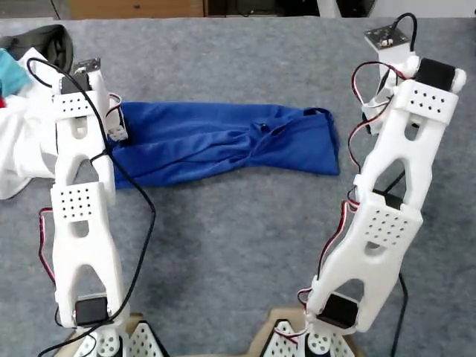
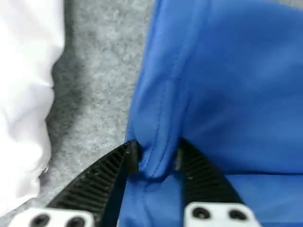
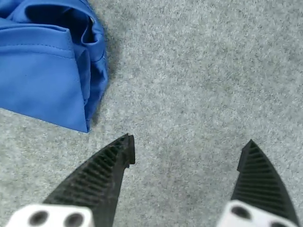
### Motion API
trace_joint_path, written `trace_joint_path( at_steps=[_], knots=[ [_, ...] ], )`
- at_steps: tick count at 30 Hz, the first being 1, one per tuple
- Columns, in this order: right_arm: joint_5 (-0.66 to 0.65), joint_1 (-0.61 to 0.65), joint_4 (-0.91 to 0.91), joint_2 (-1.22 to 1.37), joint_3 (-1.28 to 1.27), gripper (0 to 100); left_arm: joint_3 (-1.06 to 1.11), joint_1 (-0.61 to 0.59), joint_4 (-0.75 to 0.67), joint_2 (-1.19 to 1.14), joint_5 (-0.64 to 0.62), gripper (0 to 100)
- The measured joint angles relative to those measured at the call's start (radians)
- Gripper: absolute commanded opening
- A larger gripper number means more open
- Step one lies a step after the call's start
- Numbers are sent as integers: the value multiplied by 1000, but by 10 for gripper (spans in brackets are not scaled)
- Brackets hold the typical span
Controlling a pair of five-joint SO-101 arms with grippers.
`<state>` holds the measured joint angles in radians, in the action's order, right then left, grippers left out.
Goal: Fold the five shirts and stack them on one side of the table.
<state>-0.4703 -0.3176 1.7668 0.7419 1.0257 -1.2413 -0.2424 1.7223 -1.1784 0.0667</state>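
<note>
One blue shirt [image 1: 223, 145] spans the counter [image 1: 223, 245]; left gripper [image 2: 155, 153] pinches its left end, seemingly a fold; right gripper [image 3: 188, 144] gapes.

The grey carpeted table [image 1: 223, 245] is lit brightly and evenly from above. Soft, narrow shadows are cast on it beside the crumpled blue fabric shirt [image 1: 223, 141] and the white fabric garment [image 1: 22, 149].

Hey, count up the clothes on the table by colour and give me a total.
blue shirt: 1
white garment: 1
teal garment: 1
dark garment: 1
red garment: 1
Total: 5 that can be told apart; the pile at the table's edge may hide more.
</note>
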Motion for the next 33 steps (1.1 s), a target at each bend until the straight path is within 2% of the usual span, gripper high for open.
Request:
trace_joint_path(
  at_steps=[8, 17, 22, 27, 33],
  knots=[
    [0, 0, 0, 0, 0, 354, -2, 0, 0, -8, 0, 18],
    [0, 0, 0, 0, -5, 354, -175, -46, 26, -25, 0, 18],
    [0, 0, 0, 0, -69, 354, -190, -37, 26, 32, 0, 18],
    [41, 0, 0, 0, -135, 354, -150, 40, 26, 193, 0, 18],
    [117, 0, 0, 0, -137, 354, -43, 227, 26, 374, -17, 18]
  ],
)
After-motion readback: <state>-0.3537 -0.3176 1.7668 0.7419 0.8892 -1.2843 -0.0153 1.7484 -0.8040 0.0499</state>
